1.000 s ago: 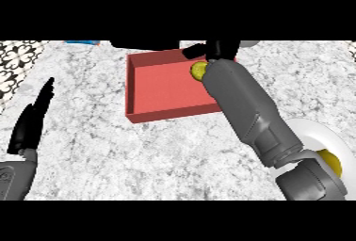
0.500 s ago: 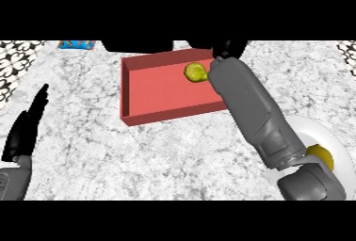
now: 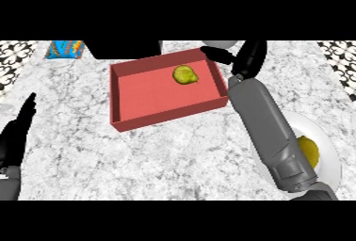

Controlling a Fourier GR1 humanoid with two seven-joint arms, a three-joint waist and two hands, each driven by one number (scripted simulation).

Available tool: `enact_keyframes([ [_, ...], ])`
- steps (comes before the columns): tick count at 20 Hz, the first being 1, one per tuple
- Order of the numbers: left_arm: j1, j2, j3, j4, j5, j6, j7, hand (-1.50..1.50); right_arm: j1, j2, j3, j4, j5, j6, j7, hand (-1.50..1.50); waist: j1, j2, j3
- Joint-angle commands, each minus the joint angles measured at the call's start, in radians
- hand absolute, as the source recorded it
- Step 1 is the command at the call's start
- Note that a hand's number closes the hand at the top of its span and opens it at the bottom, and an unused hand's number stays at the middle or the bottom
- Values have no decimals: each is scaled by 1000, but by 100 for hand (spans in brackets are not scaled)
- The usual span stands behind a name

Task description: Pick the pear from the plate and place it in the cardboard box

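We see the pear (image 3: pixel 184 74) lying inside the cardboard box (image 3: pixel 149 96), on its red floor toward the box's 1 o'clock corner, with no hand touching it. The box sits on the marbled surface (image 3: pixel 160 155), around 11 o'clock from the view's middle. Our right hand (image 3: pixel 250 56) hangs at 1 o'clock, just beyond the box's right wall. Its thumb and fingers are spread apart and hold nothing, and its grey forearm runs down toward 5 o'clock. Partly hidden by that forearm, at 4 o'clock, lies the white plate (image 3: pixel 331 170) with a yellow object (image 3: pixel 310 151) on it. Our left hand (image 3: pixel 17 135) rests at 9 o'clock by the view's edge, fingers straight, pointing up and empty. A blue packet (image 3: pixel 66 49) lies at 10 o'clock near the surface's far edge.
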Motion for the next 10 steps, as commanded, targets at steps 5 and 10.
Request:
enact_keyframes([
  [5, 80, 3, 32, -14, 13, -8, -41, 0, 363, -118, 105, -450, 27, 180, 132, -150, -34, -10, -1],
  [10, 13, 14, 31, -8, 6, -24, 4, 0, 584, -206, 157, -740, 20, 340, 223, -150, -21, 0, -1],
])
